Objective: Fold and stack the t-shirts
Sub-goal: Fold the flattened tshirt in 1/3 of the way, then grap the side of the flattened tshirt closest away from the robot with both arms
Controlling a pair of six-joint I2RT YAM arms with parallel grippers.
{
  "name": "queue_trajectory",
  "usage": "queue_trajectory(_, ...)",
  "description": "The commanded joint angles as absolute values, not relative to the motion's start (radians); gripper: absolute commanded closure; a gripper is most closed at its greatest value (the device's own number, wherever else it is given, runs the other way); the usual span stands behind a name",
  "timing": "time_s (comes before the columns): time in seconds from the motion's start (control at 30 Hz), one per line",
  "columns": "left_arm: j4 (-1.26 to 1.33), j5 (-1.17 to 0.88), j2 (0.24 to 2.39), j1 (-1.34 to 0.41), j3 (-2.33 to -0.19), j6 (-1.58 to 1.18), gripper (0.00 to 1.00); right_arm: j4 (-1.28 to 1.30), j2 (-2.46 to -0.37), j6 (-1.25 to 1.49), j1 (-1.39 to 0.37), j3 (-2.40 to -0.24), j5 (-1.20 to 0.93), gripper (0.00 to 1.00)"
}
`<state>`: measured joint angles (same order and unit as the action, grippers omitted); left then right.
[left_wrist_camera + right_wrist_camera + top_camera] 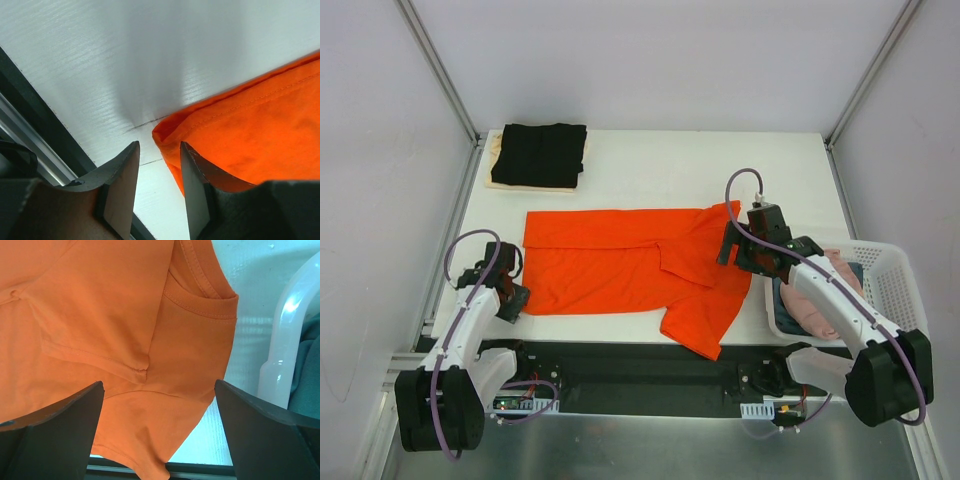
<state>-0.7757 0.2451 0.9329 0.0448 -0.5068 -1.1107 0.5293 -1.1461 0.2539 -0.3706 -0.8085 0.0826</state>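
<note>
At the table's (pixel 650 170) eight o'clock, the left gripper (pixel 512 298) is narrowly parted and clamps nothing. The corner of the orange-red t-shirt (pixel 620 265) lies just ahead of its fingers. A folded black t-shirt (pixel 540 153) lies at eleven o'clock. The orange-red one is spread across the centre. At three o'clock the right gripper (pixel 728 248) hovers over it, spread wide and empty. The white lattice basket (pixel 895 280) sits at four.
</note>
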Motion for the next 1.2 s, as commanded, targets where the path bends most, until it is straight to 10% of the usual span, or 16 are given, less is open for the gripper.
queue_trajectory(0.0, -0.758, 0.265, 0.939, 0.040, -0.482, -1.098, 0.64, 0.534, -1.164, 0.267, -0.367, -0.838, 0.087, 0.03)
queue_trajectory(0.3, -0.736, 0.264, 0.945, 0.040, -0.474, -1.082, 0.74, 0.545, -1.190, 0.270, -0.367, -0.845, 0.092, 0.03)
queue_trajectory(0.47, -0.732, 0.247, 0.931, 0.038, -0.472, -1.075, 1.00, 0.557, -1.195, 0.259, -0.373, -0.848, 0.094, 0.03)
queue_trajectory(1.17, -0.663, 0.224, 0.716, 0.040, -0.407, -1.015, 1.00, 0.842, -1.092, 0.293, -0.974, -0.761, -0.024, 0.03)
